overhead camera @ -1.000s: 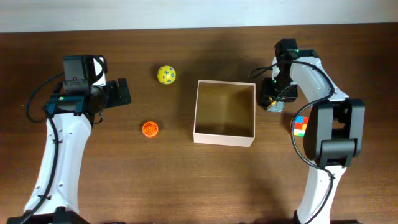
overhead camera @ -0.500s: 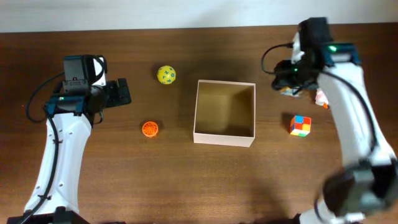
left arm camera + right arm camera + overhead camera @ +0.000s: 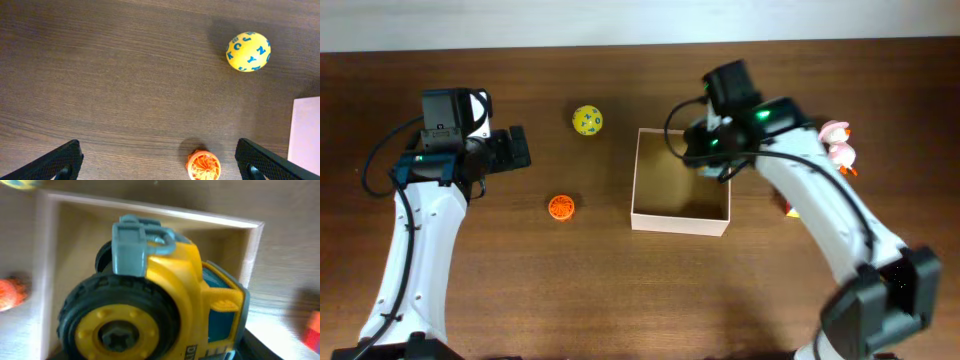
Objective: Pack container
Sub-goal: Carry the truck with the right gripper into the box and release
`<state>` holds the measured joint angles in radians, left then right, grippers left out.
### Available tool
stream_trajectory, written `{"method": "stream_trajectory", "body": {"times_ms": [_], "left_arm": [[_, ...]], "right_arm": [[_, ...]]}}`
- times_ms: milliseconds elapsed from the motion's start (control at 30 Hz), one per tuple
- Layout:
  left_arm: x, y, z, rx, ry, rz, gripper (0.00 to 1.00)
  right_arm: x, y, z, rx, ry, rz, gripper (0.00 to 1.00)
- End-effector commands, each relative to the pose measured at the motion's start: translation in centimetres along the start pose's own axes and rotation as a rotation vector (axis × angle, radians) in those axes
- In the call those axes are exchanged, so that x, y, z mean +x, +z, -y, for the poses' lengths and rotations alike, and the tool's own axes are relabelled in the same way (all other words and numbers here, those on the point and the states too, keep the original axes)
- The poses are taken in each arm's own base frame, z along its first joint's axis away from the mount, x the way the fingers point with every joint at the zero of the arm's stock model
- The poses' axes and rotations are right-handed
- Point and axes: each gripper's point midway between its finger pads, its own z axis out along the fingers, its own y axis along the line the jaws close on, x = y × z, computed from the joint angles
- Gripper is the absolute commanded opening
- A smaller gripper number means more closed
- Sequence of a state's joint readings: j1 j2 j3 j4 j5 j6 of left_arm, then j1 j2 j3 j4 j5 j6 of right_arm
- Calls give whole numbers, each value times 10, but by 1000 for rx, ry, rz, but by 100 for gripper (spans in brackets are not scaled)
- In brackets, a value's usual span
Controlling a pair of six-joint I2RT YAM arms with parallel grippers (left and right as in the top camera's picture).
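Currently the container (image 3: 680,222) sits open side up on the dark wood worktop (image 3: 620,290), just right of centre, white walls, tan inside. The right end effector (image 3: 713,160) hangs over its far right part, closed around a yellow toy truck (image 3: 165,295) with black tyres and a grey top piece. Wrist view puts the truck above the container's interior; contact with the floor cannot be told. The left end effector (image 3: 518,148) is well left of the container, fingers spread wide, nothing between them. A yellow lettered ball (image 3: 587,121) lies off the container's far left corner. An orange ball (image 3: 561,207) lies to its left, apart. A pink toy (image 3: 837,142) lies beyond the right arm.
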<state>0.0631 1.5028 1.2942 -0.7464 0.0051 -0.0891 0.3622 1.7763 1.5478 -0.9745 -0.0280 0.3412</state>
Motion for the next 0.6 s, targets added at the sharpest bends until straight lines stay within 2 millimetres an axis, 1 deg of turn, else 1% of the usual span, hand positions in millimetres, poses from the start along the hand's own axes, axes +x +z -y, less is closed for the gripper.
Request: {"method": "stream_trajectory", "body": {"times_ms": [0, 100, 133, 167, 300, 433, 467, 500, 567], "left_arm": [[-7, -2, 2, 14, 13, 13, 99], [-7, -2, 2, 14, 13, 13, 99], [-7, -2, 2, 14, 13, 13, 99], [-7, -2, 2, 14, 13, 13, 99], [-7, -2, 2, 14, 13, 13, 99], [-7, -2, 2, 14, 13, 13, 99], [-7, -2, 2, 14, 13, 13, 99], [-7, -2, 2, 14, 13, 13, 99], [-7, -2, 2, 14, 13, 13, 99]], "right_arm": [[21, 47, 11, 38, 48, -73, 45], [20, 64, 24, 95, 51, -62, 45], [18, 66, 29, 120, 52, -53, 46], [15, 66, 31, 136, 46, -40, 52], [4, 65, 29, 128, -29, 0, 66], [-6, 49, 17, 103, -90, 37, 76], [-12, 37, 11, 92, -107, 63, 80], [-15, 29, 8, 87, -110, 77, 82], [-23, 7, 4, 76, -109, 109, 83]]}}
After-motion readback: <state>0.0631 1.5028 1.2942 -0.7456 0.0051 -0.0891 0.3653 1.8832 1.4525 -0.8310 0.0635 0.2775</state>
